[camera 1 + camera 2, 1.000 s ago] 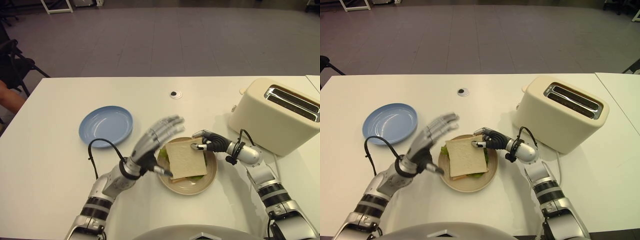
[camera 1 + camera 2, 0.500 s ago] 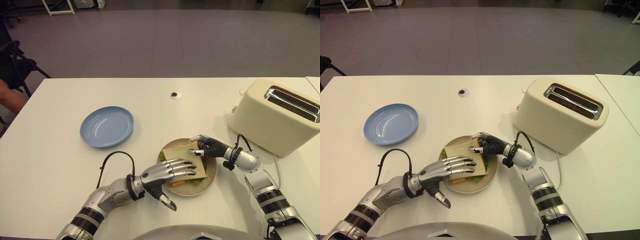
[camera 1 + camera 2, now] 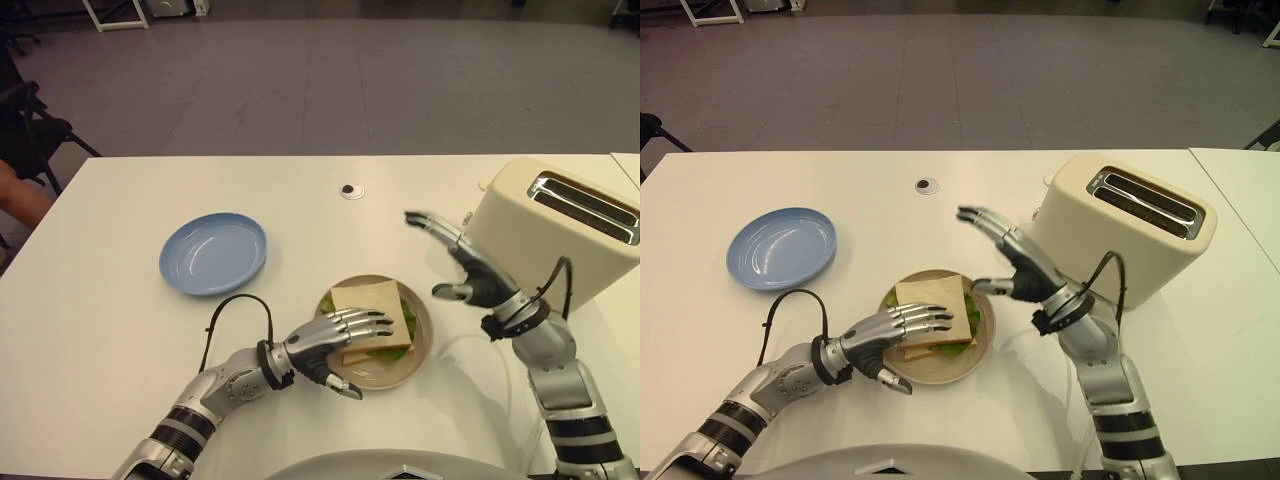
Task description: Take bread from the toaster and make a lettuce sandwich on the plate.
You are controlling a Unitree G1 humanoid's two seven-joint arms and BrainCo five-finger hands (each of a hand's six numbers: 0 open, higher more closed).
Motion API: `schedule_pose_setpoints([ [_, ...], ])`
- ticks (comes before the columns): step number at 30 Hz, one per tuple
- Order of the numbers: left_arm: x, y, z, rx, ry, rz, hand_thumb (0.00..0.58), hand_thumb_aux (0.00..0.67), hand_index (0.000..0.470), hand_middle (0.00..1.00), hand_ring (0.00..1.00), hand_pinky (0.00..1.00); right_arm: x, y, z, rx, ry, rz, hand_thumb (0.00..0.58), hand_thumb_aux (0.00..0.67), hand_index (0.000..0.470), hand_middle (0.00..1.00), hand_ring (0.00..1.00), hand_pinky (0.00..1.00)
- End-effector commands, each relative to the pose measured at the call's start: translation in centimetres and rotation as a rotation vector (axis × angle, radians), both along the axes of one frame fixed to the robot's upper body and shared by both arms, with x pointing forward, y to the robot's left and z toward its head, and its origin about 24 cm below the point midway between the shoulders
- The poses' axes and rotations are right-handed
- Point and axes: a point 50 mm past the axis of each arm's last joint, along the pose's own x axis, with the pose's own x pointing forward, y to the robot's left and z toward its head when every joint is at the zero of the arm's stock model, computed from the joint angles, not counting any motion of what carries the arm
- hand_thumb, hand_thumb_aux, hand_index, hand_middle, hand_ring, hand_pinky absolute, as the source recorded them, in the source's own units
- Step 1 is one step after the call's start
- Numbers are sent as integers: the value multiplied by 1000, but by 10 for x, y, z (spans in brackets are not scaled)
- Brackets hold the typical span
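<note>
Left hand (image 3: 335, 335) is lying palm down on the sandwich, fingers stretched flat across the top slice, gripping nothing. Right hand (image 3: 465, 265) is hovering above the desk between the sandwich plate and the toaster, fingers spread wide and released, palm facing left toward the plate, touching nothing.

White rectangular desk (image 3: 120, 260) is carrying everything. Cream-coloured two-slot toaster (image 3: 545, 250) is sitting at the desk's right side, just beside the right hand, with its metal-rimmed slots facing up. Can't tell what is inside the slots. Light blue round plate (image 3: 213, 252) is sitting on the left half of the desk, well apart from the toaster. Beige round plate (image 3: 400, 372) is sitting near the front edge at centre, between the two arms. Square slice of white bread (image 3: 365, 300) is resting on top of the stack on the beige plate, with the left hand's fingertips reaching toward its right edge. Green lettuce leaf (image 3: 408, 318) is poking out from under the slice on the right side. Small round dark grommet (image 3: 348, 188) is sitting in the desk surface, behind the plates.
</note>
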Motion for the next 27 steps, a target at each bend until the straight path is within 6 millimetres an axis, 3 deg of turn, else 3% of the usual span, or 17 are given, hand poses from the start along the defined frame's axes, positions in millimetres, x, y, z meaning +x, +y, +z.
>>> schedule_pose_setpoints([
  [1,-10,2,47,-446,203,-88,580,670,470,1000,1000,1000,-34,14,3,175,129,250,580,670,470,1000,1000,1000],
  [5,-39,9,57,-510,382,-232,580,670,470,1000,1000,1000,-88,34,-4,207,290,616,580,670,470,1000,1000,1000],
  [8,-67,13,39,-347,601,-358,580,670,470,1000,1000,1000,-130,39,-43,-23,496,862,580,670,470,1000,1000,1000],
  [11,-97,12,4,-108,832,-432,580,670,470,1000,1000,1000,-144,39,-71,-196,593,937,580,670,470,1000,1000,1000],
  [15,-111,-9,-30,50,930,-409,580,670,470,1000,1000,1000,-150,43,-88,-286,637,962,580,670,470,1000,1000,1000],
  [19,-80,-19,-63,189,861,-143,580,670,470,1000,1000,1000,-121,45,-104,-389,581,755,580,670,470,1000,1000,1000],
  [23,-18,-6,-89,345,639,202,580,670,470,1000,1000,1000,-47,47,-107,-352,416,325,580,670,470,1000,1000,1000],
  [27,31,13,-87,356,450,453,580,670,470,1000,1000,1000,7,45,-109,-303,273,-5,580,670,470,1000,1000,1000],
])
